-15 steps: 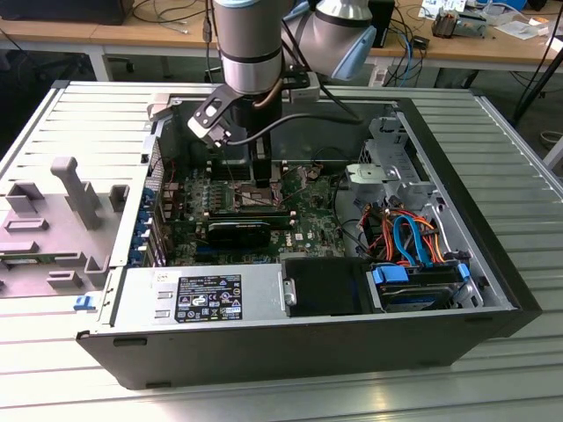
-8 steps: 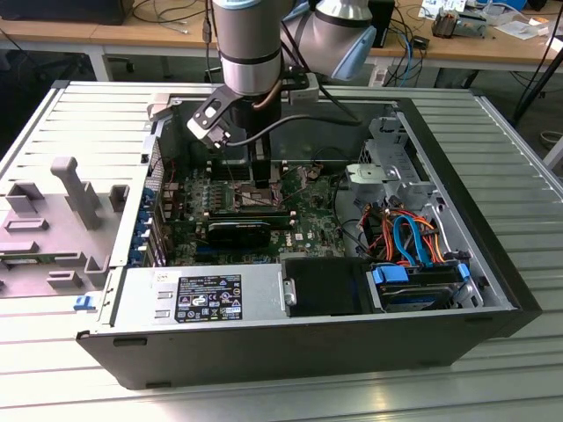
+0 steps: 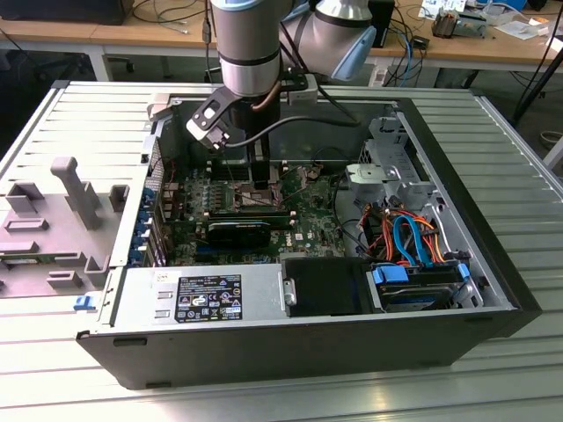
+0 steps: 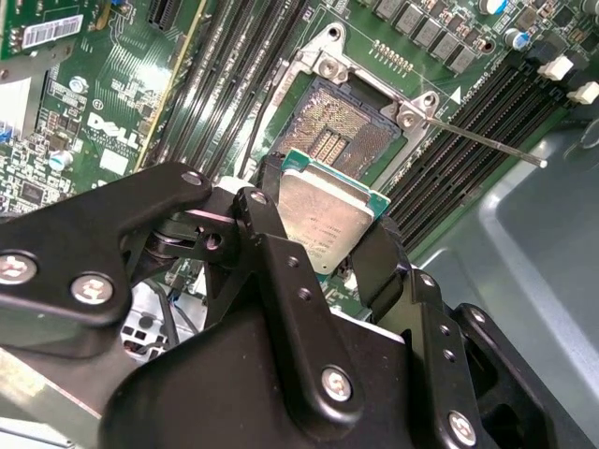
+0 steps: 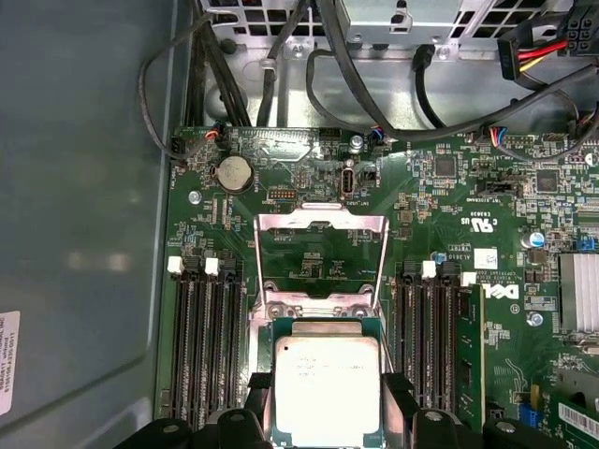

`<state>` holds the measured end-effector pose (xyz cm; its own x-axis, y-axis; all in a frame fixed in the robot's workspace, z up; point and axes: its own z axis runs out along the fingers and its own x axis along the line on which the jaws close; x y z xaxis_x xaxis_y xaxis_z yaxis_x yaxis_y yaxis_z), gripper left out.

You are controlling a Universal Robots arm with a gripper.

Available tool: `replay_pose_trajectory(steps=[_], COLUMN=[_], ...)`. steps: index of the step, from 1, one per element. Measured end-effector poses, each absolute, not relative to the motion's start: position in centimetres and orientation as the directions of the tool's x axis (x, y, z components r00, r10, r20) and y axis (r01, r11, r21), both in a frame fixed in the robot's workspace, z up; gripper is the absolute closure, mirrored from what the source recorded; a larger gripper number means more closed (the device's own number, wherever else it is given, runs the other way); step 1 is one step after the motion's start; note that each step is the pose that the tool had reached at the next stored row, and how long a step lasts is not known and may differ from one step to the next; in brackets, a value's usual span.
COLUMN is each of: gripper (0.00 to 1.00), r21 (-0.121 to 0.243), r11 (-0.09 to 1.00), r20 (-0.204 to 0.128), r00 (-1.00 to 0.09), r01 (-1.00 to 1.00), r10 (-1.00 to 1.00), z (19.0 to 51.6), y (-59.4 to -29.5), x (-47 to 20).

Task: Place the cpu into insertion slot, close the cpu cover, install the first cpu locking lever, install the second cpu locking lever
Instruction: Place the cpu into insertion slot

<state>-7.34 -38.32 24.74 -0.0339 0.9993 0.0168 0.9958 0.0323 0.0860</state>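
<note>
In the exterior view, the arm [image 3: 251, 44] reaches down into the open computer case [image 3: 308, 356]. The gripper [image 3: 261, 180] is low over the green board [image 3: 317, 230], near its middle.

In the second wrist view, the jaws grip the cpu [image 4: 323, 220] by two opposite edges. The cpu is over the near edge of the insertion slot [image 4: 342, 126] and is not seated in it. The slot is uncovered. A thin metal lever [image 4: 487, 142] sticks out beside it.

In the first wrist view, the cpu [image 5: 328, 388] shows its silver top between the black fingers [image 5: 401, 398]. Long memory slots [image 5: 201, 346] lie on both sides. The cpu cover [image 5: 323, 224] is swung open just beyond the cpu, and the board shows through its cut-out.
</note>
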Motion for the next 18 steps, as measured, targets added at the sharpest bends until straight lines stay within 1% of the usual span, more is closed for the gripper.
replay_pose_trajectory(steps=[18], gripper=[0.45], r21=[0.086], r11=[0.024], r20=[0.017], r00=[-0.025], r01=[0.996], r10=[1.000], z=[24.13], y=[-37.77], x=[-7.53])
